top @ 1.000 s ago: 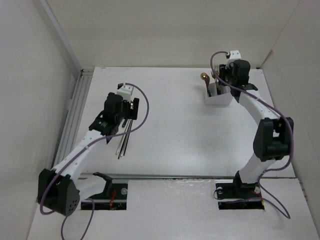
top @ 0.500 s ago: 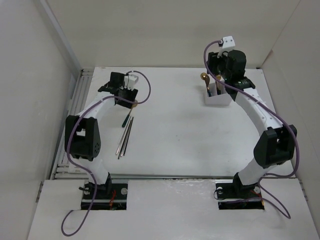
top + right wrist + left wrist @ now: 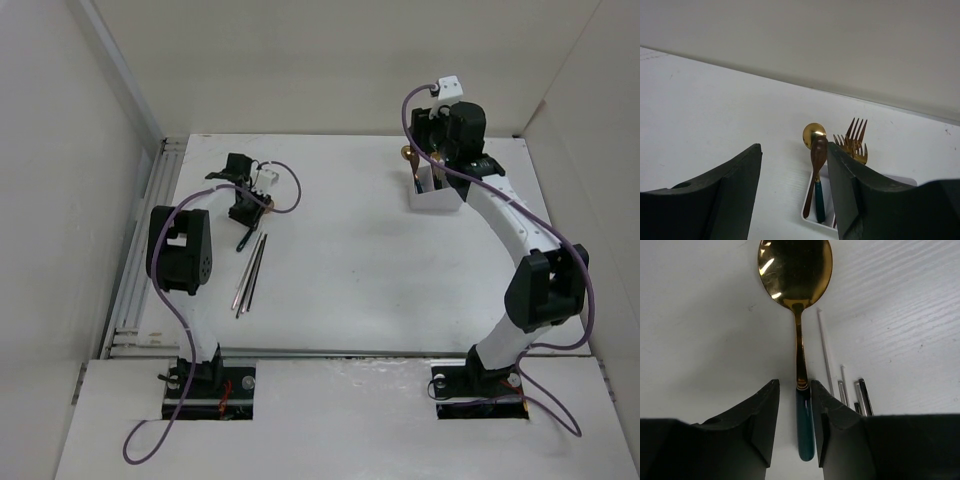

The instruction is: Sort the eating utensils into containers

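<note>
Left wrist view: my left tool point(image 3: 795, 390) sits open around the green-handled gold spoon point(image 3: 796, 270) on the bench point(image 3: 700, 315), thin silver chopsticks point(image 3: 861, 396) beside it. My right tool point(image 3: 794, 147) hangs open above the white plastic box point(image 3: 437, 200), partly filled.

L arm point(image 3: 180, 250): folded tight, upper link steep off base, elbow block high on the near-left, forearm running fwd, wrist bent over so L gripper point(image 3: 243, 213) pts down, low. L wrist cam: fingers point(image 3: 762, 425) drawn in close, jaws narrow w/ slim gap, not fully shut. R arm point(image 3: 505, 215): long arc fwd from base, elbow approx mid-reach, wrist high at far right, R gripper point(image 3: 419, 128) angled down. R wrist cam: fingers point(image 3: 735, 195) well apart, jaws wide.
</note>
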Robot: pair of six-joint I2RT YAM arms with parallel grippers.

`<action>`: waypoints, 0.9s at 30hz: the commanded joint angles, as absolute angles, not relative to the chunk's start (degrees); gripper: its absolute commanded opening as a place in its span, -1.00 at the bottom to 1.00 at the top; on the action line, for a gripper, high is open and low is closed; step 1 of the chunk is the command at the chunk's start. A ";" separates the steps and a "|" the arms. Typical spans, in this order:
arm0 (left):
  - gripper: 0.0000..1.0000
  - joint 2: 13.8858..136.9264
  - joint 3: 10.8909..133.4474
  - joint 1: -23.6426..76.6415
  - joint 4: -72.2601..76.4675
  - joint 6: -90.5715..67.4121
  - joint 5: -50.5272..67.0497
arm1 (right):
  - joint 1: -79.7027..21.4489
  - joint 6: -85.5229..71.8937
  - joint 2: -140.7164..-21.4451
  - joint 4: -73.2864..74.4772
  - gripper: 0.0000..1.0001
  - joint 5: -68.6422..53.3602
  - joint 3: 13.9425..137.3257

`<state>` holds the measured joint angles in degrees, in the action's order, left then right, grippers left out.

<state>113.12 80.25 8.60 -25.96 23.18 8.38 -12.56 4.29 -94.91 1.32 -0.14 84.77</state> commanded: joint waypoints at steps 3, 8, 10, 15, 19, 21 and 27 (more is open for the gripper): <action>-0.45 114.26 81.30 8.09 -29.00 24.18 9.32 | -13.18 4.57 -94.39 -0.26 0.20 -0.26 85.69; -0.45 116.10 80.68 6.94 -30.15 23.12 7.66 | -13.18 5.10 -93.87 -0.26 0.20 0.26 85.69; -0.30 116.71 79.98 6.42 -30.15 23.12 6.07 | -13.71 5.10 -93.35 -0.26 0.20 0.26 85.69; -0.98 117.25 80.76 6.42 -30.15 23.64 4.75 | -13.71 5.10 -92.72 -0.26 0.20 0.26 85.17; -1.00 116.63 83.49 5.81 -30.15 23.03 11.32 | -14.24 5.10 -90.97 -0.26 0.20 0.79 84.56; -1.00 116.10 86.56 5.19 -30.67 20.75 13.96 | -14.85 5.10 -90.09 -0.26 0.20 0.79 84.03; -1.00 111.29 97.79 2.20 -33.30 15.47 24.68 | -16.61 6.15 -85.09 -0.26 0.26 -4.64 82.36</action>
